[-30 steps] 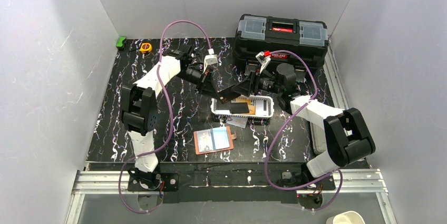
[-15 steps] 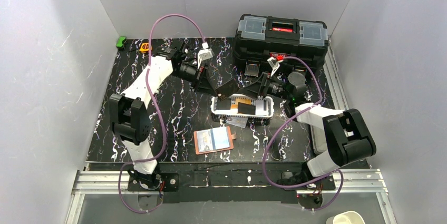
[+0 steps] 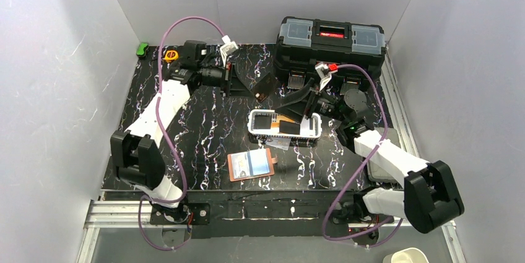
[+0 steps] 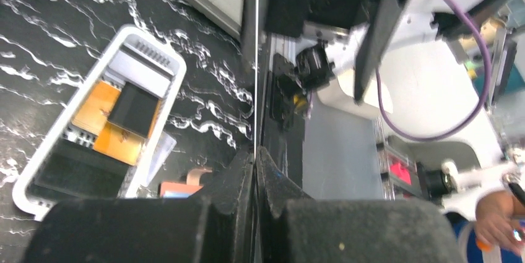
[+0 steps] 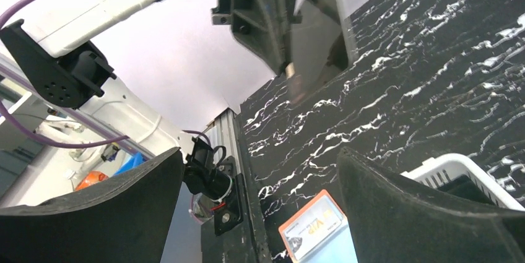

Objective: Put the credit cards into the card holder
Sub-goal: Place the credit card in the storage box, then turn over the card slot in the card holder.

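My left gripper [image 3: 242, 80] hangs over the back of the table, shut on a dark credit card [image 3: 257, 83]. In the left wrist view that card [image 4: 256, 59] shows edge-on as a thin line rising from the pinched fingertips [image 4: 247, 163]. My right gripper [image 3: 296, 103] stands open and empty just behind the white basket [image 3: 314, 128], apart from the card. The basket holds an orange card [image 4: 99, 108] and a black card [image 4: 133, 109]. The salmon-pink card holder [image 3: 251, 165] lies open near the front edge with a light blue card in it. It also shows between the right fingers [image 5: 312, 223].
A black toolbox [image 3: 331, 41] stands at the back right, close behind my right arm. A yellow tape measure [image 3: 171, 55] and a small green object [image 3: 143, 48] lie at the back left corner. White walls close in the table on three sides.
The right gripper has opened wide and come away from the dark card. The left gripper, still shut on that card, has drawn it back and to the left, away from the basket.
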Robot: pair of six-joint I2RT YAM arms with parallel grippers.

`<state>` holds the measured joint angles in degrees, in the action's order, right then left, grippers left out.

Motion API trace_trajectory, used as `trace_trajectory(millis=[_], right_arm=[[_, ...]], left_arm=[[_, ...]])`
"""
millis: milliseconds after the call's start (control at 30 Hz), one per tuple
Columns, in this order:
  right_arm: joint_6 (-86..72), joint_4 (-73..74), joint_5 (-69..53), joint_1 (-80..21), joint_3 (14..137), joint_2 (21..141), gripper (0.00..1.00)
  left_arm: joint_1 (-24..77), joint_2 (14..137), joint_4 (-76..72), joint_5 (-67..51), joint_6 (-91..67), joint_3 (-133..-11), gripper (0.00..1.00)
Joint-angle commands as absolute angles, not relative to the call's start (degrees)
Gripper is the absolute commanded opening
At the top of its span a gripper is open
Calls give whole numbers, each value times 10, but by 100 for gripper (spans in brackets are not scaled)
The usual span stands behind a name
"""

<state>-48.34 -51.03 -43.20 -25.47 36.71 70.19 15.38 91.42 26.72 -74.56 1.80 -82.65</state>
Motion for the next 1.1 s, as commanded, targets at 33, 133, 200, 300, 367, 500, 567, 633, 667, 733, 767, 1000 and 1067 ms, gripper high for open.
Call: trace_trajectory(millis=[33,133,200,300,367,500,567,633,667,733,767,1000,1067], right_arm=[[-424,-435,-376,-297,440,669,98],[-440,-448,-379,-298,467,678,98],[-454,-473,-389,-298,479,689,94],[-475,-493,-397,-299,494,706,98],[-483,-504,-397,-300,504,712,98],[-492,-509,-393,-304,528,726,96],[-509,-515,-392,-305,539,736,89],[-524,-519,-392,-307,548,743,77],[-528,-524,-395,-309,552,747,74],[-532,-541,-393,-314,553,750,72],[-533,-548,-391,-318,552,751,73],[-556,-602,-386,-326,558,771,46],[-564,-611,-390,-328,566,779,33]], left_arm=[[137,848,-113,-735,-369,-767,0],[137,819,-115,-727,-382,-761,0],[138,799,-109,-726,-383,-755,0],[139,770,-110,-723,-389,-746,0],[142,757,-115,-724,-391,-741,0],[148,739,-127,-722,-398,-726,0],[149,733,-132,-721,-400,-719,0],[149,730,-139,-722,-402,-712,0],[148,729,-142,-722,-402,-709,0],[149,725,-148,-719,-402,-702,0],[149,723,-152,-719,-402,-699,0],[148,722,-169,-714,-407,-680,0],[149,722,-174,-713,-407,-677,0]])
